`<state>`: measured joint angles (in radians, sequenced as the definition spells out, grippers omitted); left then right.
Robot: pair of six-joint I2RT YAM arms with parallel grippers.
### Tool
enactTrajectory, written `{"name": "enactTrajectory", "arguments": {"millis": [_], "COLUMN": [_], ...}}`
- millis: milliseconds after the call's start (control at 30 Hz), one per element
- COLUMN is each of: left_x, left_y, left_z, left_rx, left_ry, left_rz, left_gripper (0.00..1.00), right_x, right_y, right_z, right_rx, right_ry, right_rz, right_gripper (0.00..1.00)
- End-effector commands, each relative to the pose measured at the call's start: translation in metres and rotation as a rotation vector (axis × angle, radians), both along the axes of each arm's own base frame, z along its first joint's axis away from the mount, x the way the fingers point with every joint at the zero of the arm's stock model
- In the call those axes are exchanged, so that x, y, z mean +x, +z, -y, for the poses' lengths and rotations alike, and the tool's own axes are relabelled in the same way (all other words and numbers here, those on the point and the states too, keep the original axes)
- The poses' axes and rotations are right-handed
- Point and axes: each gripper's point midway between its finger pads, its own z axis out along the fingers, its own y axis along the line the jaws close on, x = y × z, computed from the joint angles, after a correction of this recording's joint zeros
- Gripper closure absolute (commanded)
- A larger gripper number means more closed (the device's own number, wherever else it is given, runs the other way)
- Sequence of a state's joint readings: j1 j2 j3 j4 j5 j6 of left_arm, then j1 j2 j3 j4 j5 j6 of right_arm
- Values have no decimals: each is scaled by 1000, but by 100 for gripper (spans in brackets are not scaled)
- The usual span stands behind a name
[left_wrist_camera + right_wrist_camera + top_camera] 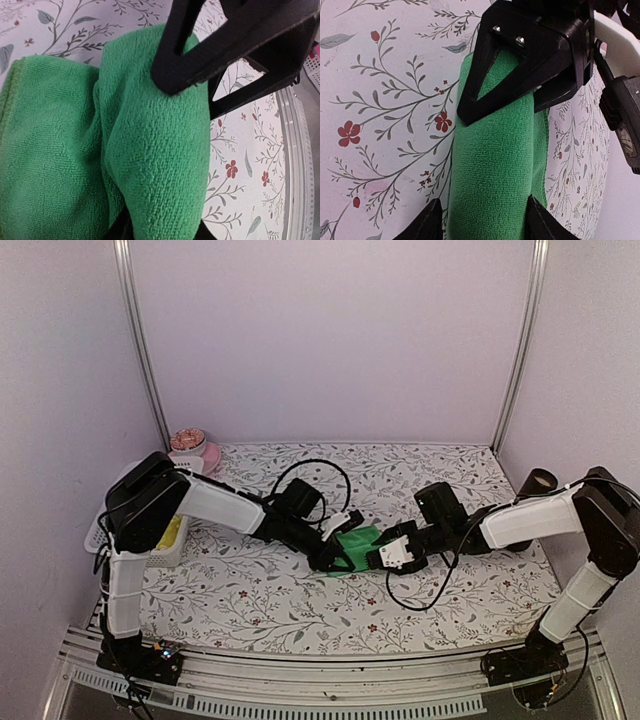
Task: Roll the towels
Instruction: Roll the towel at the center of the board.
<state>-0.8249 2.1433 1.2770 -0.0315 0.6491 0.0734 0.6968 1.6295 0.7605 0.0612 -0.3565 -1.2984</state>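
Green terry fills both my wrist views. The green towel lies partly rolled on the table, and my two tools meet over it from opposite sides. My left tool is narrow, pinching a thick fold of the towel that runs down between its fingers. My right tool straddles the roll with a finger close on each side; I cannot tell whether they squeeze it. Just ahead of my right tool, a left finger rests on the roll. The yellow towel sits in the basket, well behind my left tool, beside that arm's elbow.
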Motion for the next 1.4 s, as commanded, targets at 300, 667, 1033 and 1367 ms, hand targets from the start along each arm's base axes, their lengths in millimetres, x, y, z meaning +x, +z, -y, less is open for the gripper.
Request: {"name": "enactTrajectory", "arguments": {"millis": [300,667,1033,1367], "left_x": [-32,-31,-33,-24], "left_y": [-66,-68,-72,-50], "left_z": [-39,-40,-41,-43], "left_rx": [182,187,187,199], "left_ry": [34,41,34,50], "left_rz": [-268,-275,-285,-207], "left_gripper": [76,76,75,52], "right_x": [-22,-21,2,8], "right_y": [28,8,-16,-50], "right_z": [-5,-4,-7,-2], "right_rx": [110,51,-11,-126], "right_ry": [74,68,-25,-70], "right_rz": [101,60,49,2], "right_gripper": [34,37,46,72]}}
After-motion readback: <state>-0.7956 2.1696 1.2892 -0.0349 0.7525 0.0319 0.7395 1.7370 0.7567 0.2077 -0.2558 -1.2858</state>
